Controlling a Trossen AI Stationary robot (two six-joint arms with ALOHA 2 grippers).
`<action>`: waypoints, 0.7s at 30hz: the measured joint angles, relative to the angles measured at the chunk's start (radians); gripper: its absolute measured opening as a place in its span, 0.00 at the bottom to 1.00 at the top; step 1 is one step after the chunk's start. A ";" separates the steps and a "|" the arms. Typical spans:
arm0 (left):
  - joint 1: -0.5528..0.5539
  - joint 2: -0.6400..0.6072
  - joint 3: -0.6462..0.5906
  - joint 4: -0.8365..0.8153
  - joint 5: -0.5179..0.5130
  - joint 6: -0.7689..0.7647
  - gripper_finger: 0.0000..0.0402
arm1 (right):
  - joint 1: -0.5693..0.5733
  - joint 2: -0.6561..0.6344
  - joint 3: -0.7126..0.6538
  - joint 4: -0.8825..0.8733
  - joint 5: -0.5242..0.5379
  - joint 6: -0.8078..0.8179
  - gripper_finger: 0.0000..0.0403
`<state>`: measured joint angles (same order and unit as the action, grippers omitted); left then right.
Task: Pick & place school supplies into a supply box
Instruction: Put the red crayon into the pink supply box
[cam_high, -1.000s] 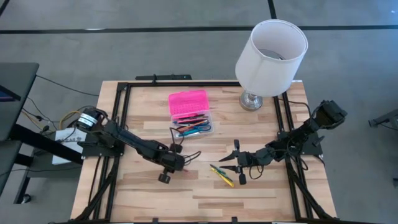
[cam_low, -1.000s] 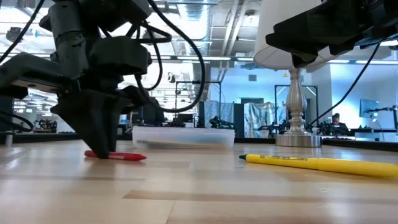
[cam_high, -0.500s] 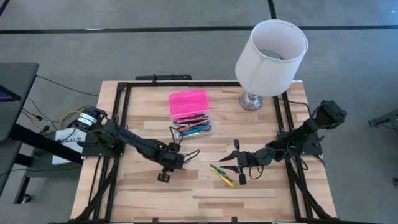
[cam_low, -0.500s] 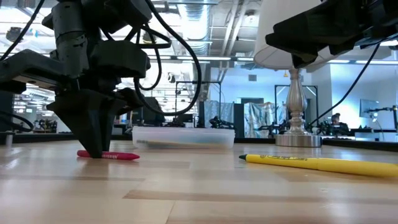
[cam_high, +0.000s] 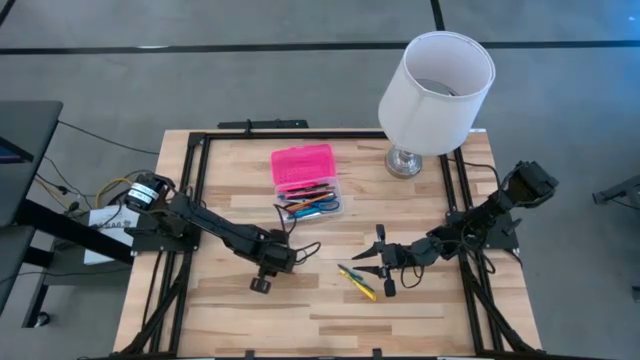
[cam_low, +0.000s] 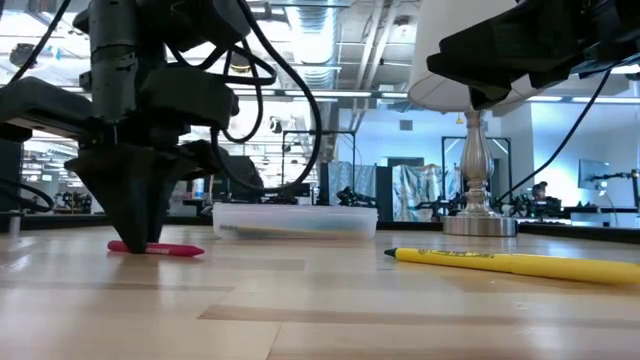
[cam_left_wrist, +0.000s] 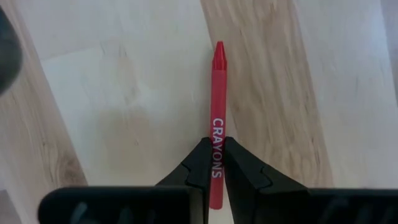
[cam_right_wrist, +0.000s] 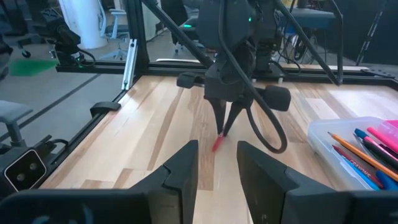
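Note:
A red crayon (cam_low: 155, 248) lies flat on the wooden table, left of centre, and my left gripper (cam_low: 148, 240) stands over it, pointing down and shut on it. Seen from above, that gripper (cam_high: 280, 265) sits just near of the supply box, whose clear base (cam_high: 312, 205) holds several pens and pencils. The box's pink lid (cam_high: 302, 165) lies open beyond the base. A yellow marker (cam_low: 510, 263) and a green pen (cam_high: 352, 276) lie on the table to the right. Just right of them, my right gripper (cam_high: 362, 262) hovers level and open with nothing in it. My left gripper pinches the crayon's paper-wrapped body (cam_left_wrist: 217, 134) between its two fingers, at the printed lettering, behind the middle toward the blunt end. The fingers come from above, pointing down, and lie across the crayon. The crayon lies level on the table.
A lamp with a white shade (cam_high: 435, 95) stands on its metal foot (cam_high: 404, 160) at the far right. A black frame (cam_high: 200, 150) runs around the table's edges. Bare wood lies along the near edge.
My left gripper has tipped to point more steeply down. The crayon held in its fingertips has slid a short way along the table toward the left edge, staying flat on the wood.

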<state>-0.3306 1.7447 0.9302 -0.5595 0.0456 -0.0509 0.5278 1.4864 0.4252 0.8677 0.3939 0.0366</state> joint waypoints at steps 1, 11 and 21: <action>0.000 0.000 0.000 -0.009 0.000 0.000 0.06 | 0.000 0.000 0.000 0.000 0.000 0.000 0.26; -0.001 -0.001 0.001 -0.094 0.000 -0.033 0.06 | 0.000 0.000 0.000 0.000 0.000 0.000 0.26; -0.003 -0.001 0.001 -0.100 -0.023 -0.039 0.06 | 0.000 0.000 0.000 0.000 0.000 0.000 0.26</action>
<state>-0.3339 1.7435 0.9314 -0.6598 0.0224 -0.0898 0.5278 1.4864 0.4252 0.8677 0.3939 0.0364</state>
